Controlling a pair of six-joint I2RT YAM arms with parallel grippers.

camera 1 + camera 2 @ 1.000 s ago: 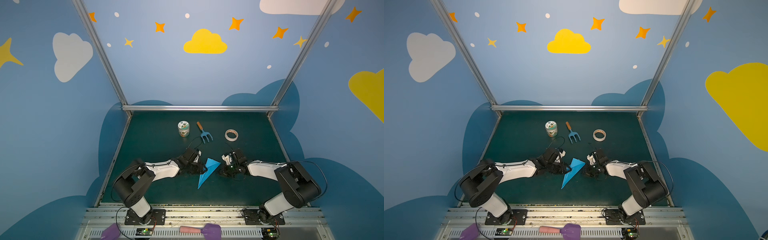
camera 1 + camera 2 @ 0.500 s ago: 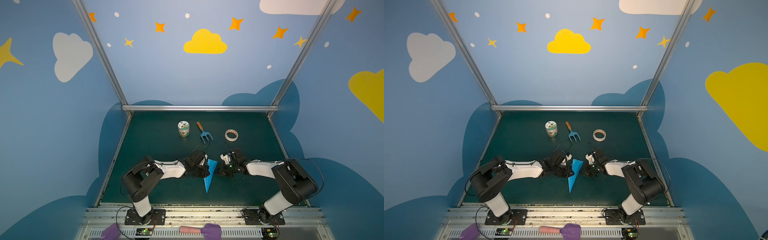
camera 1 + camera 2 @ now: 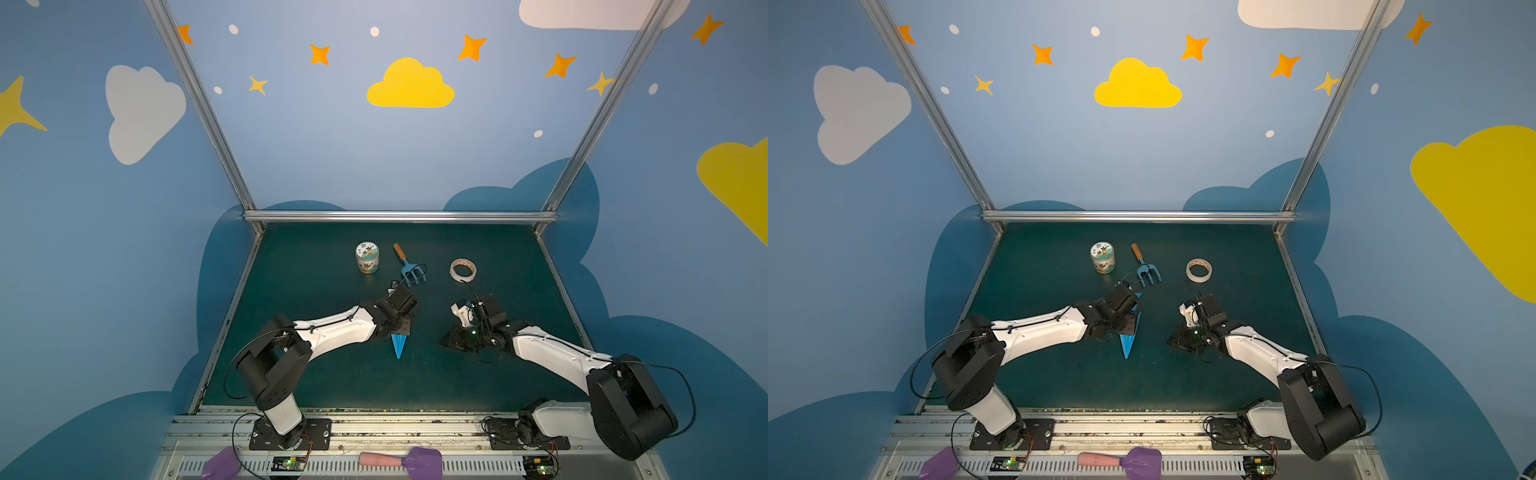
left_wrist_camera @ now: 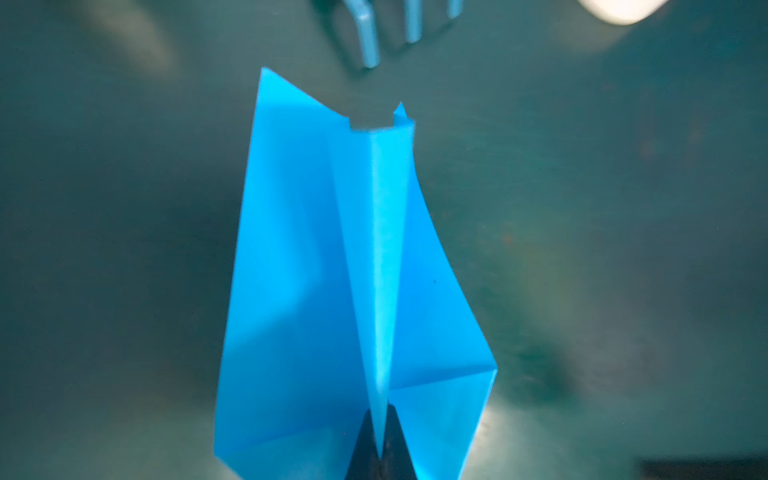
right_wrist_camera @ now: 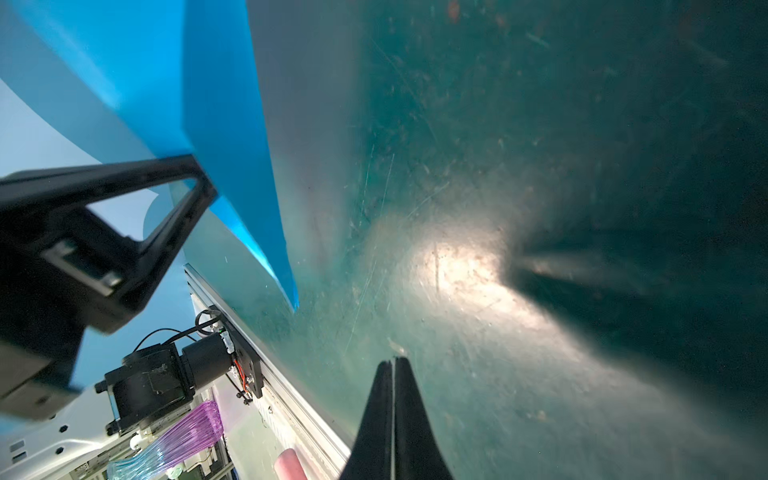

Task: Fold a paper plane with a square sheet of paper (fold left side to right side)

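**Left arm.** Your left claw is closing tight on the raised centre fold of the paper plane. In the left wrist view the dark tips are pinching that fold, and a wing is spreading to each side of it.

**Task thing.** The paper plane is sitting mid-counter, between your two arms. Its long axis is running from the far edge of the counter toward the front edge. The nose is pointing at the front edge and the tail at the fork. The nose is dipping low over the counter; I cannot tell whether it is touching. The folding is looking finished, or close to it.

**Right arm.** Your right claw is lying low on the counter with its jaws pressed together and nothing between them. It is sitting apart from the plane, which lies off its left side.

**Relation to watch.** The left arm is the nearer one and is doing the holding, so whatever comes next is turning on that pinch. If the right claw is coming in, it is crossing leftward, square to the plane's long axis. My judgement: thin paper, likely to twist if pushed from the side.
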